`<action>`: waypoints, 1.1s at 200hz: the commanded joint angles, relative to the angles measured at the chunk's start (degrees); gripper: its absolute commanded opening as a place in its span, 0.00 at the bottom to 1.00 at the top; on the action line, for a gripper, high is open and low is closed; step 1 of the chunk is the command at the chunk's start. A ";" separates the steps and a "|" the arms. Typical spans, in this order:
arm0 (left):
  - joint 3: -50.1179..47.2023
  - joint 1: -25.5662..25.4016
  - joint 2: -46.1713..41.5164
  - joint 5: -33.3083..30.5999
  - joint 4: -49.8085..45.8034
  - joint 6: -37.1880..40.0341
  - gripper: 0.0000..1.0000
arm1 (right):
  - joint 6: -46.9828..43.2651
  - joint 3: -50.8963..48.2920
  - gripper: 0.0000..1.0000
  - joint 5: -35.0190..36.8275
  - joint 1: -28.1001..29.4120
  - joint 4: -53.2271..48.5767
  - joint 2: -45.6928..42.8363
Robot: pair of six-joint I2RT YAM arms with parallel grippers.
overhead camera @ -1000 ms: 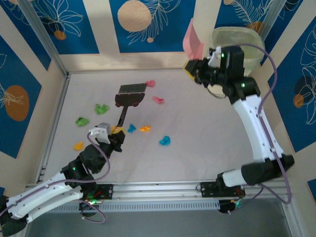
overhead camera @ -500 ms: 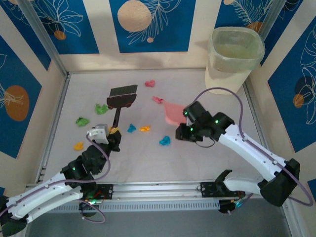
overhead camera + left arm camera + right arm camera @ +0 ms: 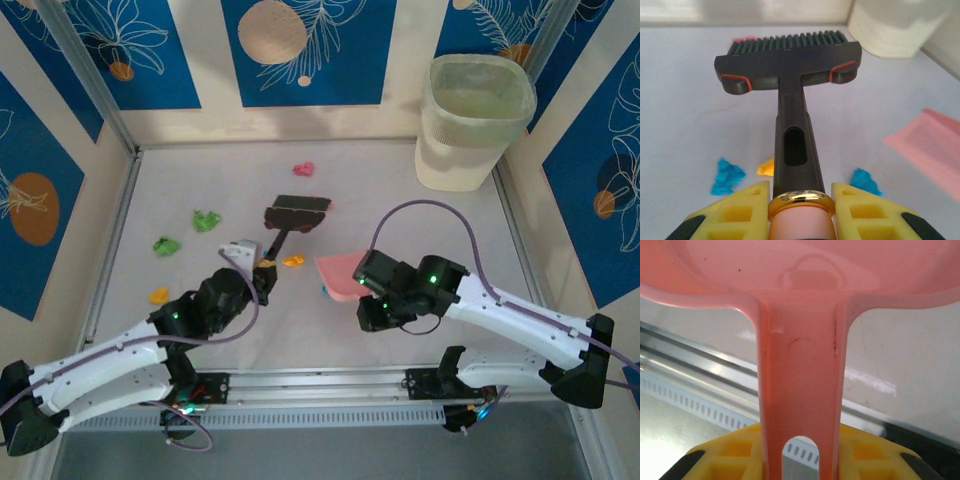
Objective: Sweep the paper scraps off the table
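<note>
My left gripper (image 3: pixel 262 274) (image 3: pixel 800 210) is shut on the thin handle of the dark brush (image 3: pixel 297 212) (image 3: pixel 787 65), whose bristles hang above the table (image 3: pixel 400 215) mid-field. My right gripper (image 3: pixel 372 287) (image 3: pixel 800 460) is shut on the handle of the pink dustpan (image 3: pixel 342 274) (image 3: pixel 800 400), which lies low just right of the brush. Paper scraps lie around: pink (image 3: pixel 303 168), two green (image 3: pixel 207 220) (image 3: pixel 166 245), orange (image 3: pixel 159 295) (image 3: pixel 293 261). Beside the brush handle are a blue scrap (image 3: pixel 726 175), an orange one (image 3: pixel 766 167) and another blue one (image 3: pixel 864 180) near the dustpan's lip (image 3: pixel 930 145).
A pale translucent waste bin (image 3: pixel 470 120) (image 3: pixel 890 25) stands at the back right corner. Aluminium rails (image 3: pixel 320 385) (image 3: pixel 690 370) edge the table in front, and cream and blue walls close the other sides.
The right arm swung the dustpan from up by the bin down to the table, then nearer the front centre. The left arm carried the brush to the right, over where a pink scrap lay.
</note>
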 commanded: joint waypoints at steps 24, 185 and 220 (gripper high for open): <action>14.30 -0.29 9.97 11.16 -11.34 -0.74 0.00 | 2.90 -2.25 0.00 -0.10 5.57 -5.65 0.58; 23.30 -0.31 19.00 19.05 -25.31 1.74 0.00 | -1.96 -5.53 0.00 -4.19 7.25 -6.64 9.30; 23.28 -0.34 19.76 20.69 -25.17 1.81 0.00 | -2.26 -4.80 0.00 -3.69 6.73 -5.18 11.74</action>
